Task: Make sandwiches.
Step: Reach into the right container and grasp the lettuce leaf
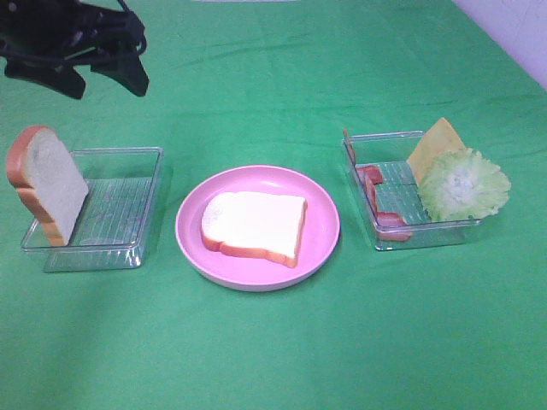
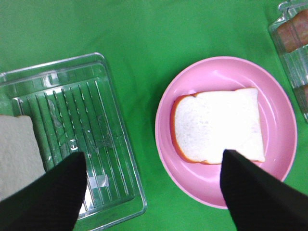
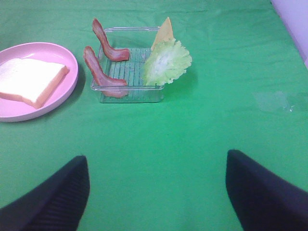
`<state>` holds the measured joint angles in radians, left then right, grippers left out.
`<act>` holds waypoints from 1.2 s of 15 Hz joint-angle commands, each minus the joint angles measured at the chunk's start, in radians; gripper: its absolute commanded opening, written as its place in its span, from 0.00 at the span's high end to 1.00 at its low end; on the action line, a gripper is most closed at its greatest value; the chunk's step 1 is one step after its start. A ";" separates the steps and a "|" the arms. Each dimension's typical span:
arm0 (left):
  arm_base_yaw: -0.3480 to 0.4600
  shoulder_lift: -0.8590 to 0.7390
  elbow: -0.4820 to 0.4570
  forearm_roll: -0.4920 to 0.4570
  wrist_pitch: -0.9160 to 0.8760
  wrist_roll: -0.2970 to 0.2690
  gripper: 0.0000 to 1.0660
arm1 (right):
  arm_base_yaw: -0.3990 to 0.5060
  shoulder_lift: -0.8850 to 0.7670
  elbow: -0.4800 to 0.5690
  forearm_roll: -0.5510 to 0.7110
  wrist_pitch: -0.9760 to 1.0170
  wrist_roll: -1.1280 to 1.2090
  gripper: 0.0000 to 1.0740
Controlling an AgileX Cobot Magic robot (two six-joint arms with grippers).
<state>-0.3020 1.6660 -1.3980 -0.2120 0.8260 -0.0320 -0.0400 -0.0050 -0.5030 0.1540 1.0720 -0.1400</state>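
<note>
The sandwiches (image 1: 255,226) are so far only loose toy parts, spread over three holders on the table (image 1: 273,359), which is covered in a bright green cloth.

The round pink plate (image 1: 323,215) sits in the middle. On it lies one flat white bread slice with an orange-brown crust (image 2: 219,125).

To the left is a clear ribbed plastic tray (image 1: 120,213). A second bread slice (image 1: 47,184) stands nearly upright against its outer end.

A matching clear tray (image 1: 397,201) to the right of the plate holds the fillings. The frilly pale green lettuce leaf (image 1: 463,184) leans over its near right corner. The square yellow-orange cheese slice (image 1: 436,145) stands tilted behind the lettuce. Two reddish bacon strips (image 3: 101,72) curl up along the side nearest the plate.

The left gripper (image 2: 154,156) hangs above the table with its dark fingers (image 2: 48,197) spread wide and nothing between them. Both fingers are over bare cloth past the far end of the left tray, well away from the plate.

The right gripper (image 3: 156,159) is also spread and empty, over bare cloth. The filling tray and the plate lie well ahead of it.
</note>
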 commanded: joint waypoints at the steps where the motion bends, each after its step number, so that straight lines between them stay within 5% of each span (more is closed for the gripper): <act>1: -0.003 -0.070 -0.060 0.044 0.075 -0.010 0.31 | -0.005 -0.016 0.000 0.002 -0.008 -0.006 0.30; 6: -0.003 -0.198 -0.085 0.142 0.223 -0.010 0.33 | -0.005 -0.016 0.000 0.002 -0.008 -0.006 0.30; 12: -0.003 -0.421 -0.035 0.152 0.377 -0.017 0.33 | -0.005 -0.016 0.000 0.002 -0.008 -0.006 0.30; 18: -0.003 -0.786 0.294 0.166 0.408 -0.041 0.33 | -0.005 -0.016 0.000 0.002 -0.008 -0.006 0.30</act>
<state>-0.3020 0.9000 -1.1190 -0.0520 1.2130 -0.0610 -0.0400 -0.0050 -0.5030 0.1540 1.0720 -0.1400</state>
